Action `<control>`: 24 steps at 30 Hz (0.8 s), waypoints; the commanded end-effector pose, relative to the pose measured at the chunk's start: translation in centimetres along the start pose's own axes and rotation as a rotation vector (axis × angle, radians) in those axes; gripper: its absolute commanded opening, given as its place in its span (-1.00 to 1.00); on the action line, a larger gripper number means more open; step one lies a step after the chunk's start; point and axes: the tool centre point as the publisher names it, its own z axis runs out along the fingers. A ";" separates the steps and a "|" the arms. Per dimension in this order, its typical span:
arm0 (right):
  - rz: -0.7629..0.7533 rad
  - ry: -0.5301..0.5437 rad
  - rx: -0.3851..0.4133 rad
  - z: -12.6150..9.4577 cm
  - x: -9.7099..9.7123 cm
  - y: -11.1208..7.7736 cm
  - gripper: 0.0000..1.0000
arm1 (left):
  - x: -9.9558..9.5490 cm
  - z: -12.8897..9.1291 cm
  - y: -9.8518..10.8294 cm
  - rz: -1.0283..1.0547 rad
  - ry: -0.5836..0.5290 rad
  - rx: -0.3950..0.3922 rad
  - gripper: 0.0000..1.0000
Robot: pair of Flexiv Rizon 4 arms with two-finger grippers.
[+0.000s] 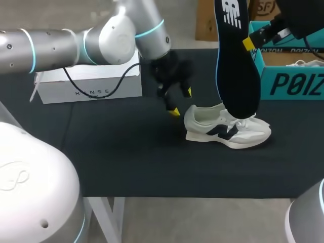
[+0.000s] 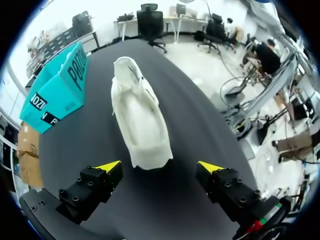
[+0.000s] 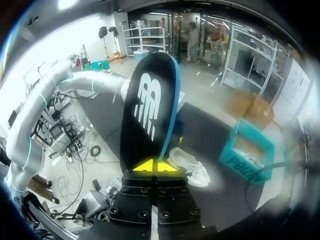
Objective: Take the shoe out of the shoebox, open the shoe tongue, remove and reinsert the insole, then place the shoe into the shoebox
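Insole [image 1: 235, 61] clamped by edge in right gripper [image 3: 156, 167] — may swing, miss shoe [image 1: 226, 129] opening; left gripper [image 2: 159, 167] fingers apart — shoe unheld.

insole [image 1: 235, 66] hangs high and clear of the shoe [image 1: 228, 130], not barring approach from above

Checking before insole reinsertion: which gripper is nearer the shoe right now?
Left. The left gripper is open, just behind the heel of the shoe; the right gripper is high above it, shut on the insole.
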 end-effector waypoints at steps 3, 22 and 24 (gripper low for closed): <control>0.001 0.001 0.005 0.1 0.0 0.2 -1.00 | -0.1 -0.1 -0.4 -0.001 0.024 -0.208 1.00; 0.002 -0.024 -0.002 -1.2 0.4 0.3 -1.00 | -0.1 -0.2 -1.1 0.012 0.005 -0.214 1.00; 0.004 -0.041 0.001 -1.9 0.6 0.2 -1.00 | -0.1 -0.2 -1.1 0.012 0.005 -0.214 1.00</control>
